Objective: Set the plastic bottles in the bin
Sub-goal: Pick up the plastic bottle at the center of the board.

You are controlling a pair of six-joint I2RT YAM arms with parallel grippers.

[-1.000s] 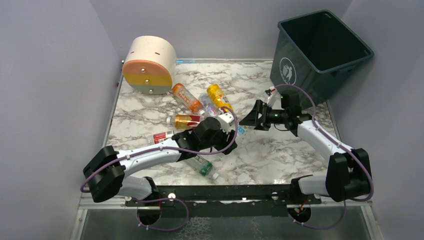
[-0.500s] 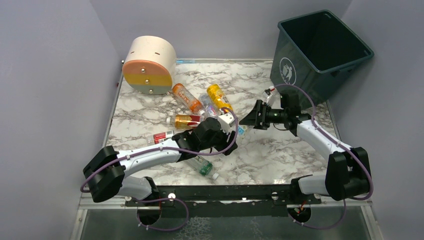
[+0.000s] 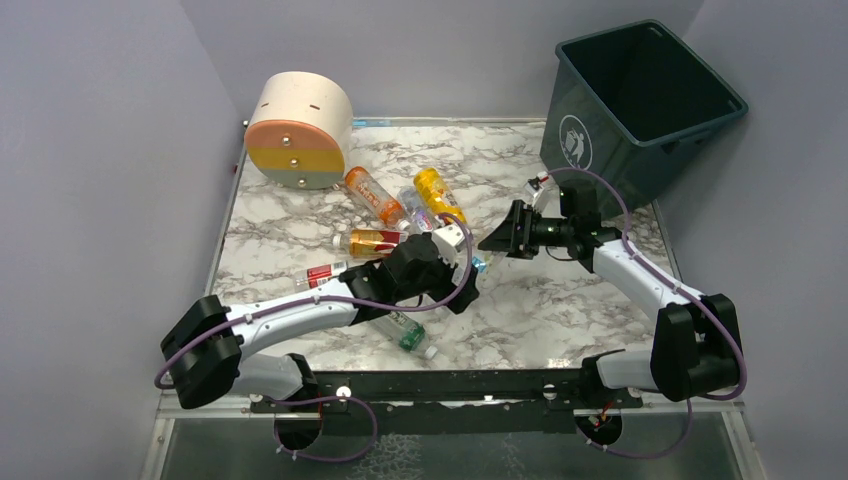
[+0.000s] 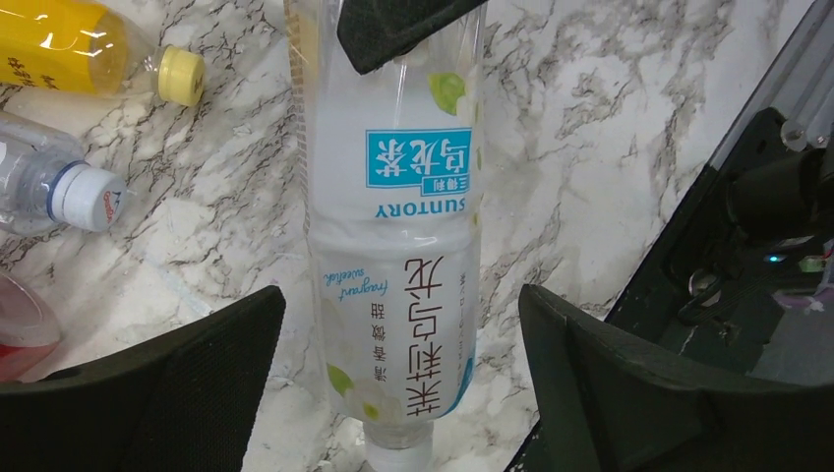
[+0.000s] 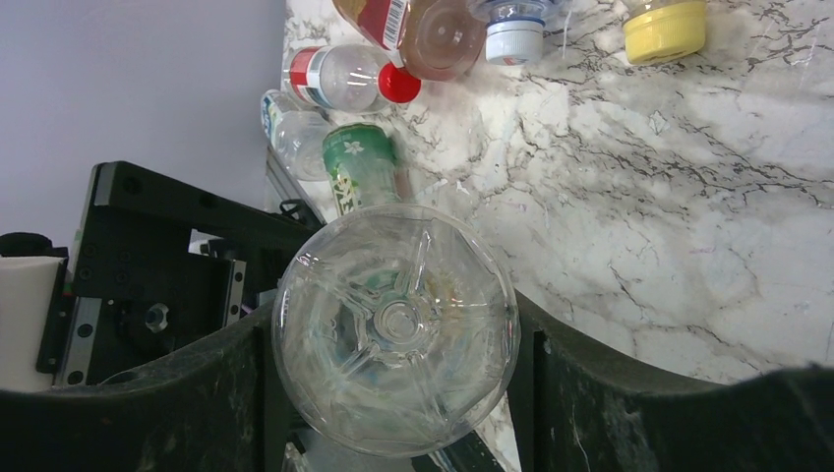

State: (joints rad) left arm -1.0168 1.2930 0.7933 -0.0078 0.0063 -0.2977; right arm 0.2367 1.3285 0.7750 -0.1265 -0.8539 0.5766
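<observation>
A clear plastic bottle (image 4: 393,246) with a white and blue label runs lengthwise between my two grippers at the table's middle (image 3: 481,262). My right gripper (image 5: 393,324) is shut on its base end, and its round bottom (image 5: 393,285) fills the space between the fingers. My left gripper (image 4: 401,295) is open around the cap end, with a gap on each side of the bottle. In the top view the left gripper (image 3: 465,280) and the right gripper (image 3: 497,241) face each other. The dark teal bin (image 3: 620,165) stands at the back right, behind the right arm.
Several more bottles lie left of centre: orange (image 3: 375,195), yellow (image 3: 437,193), amber (image 3: 370,240), one with a red label (image 3: 320,273) and a green one (image 3: 405,330) near the front rail. A cream cylinder (image 3: 300,130) sits at the back left.
My left gripper has opened off the clear bottle while my right gripper has closed on its base. Both arms have hardly shifted.
</observation>
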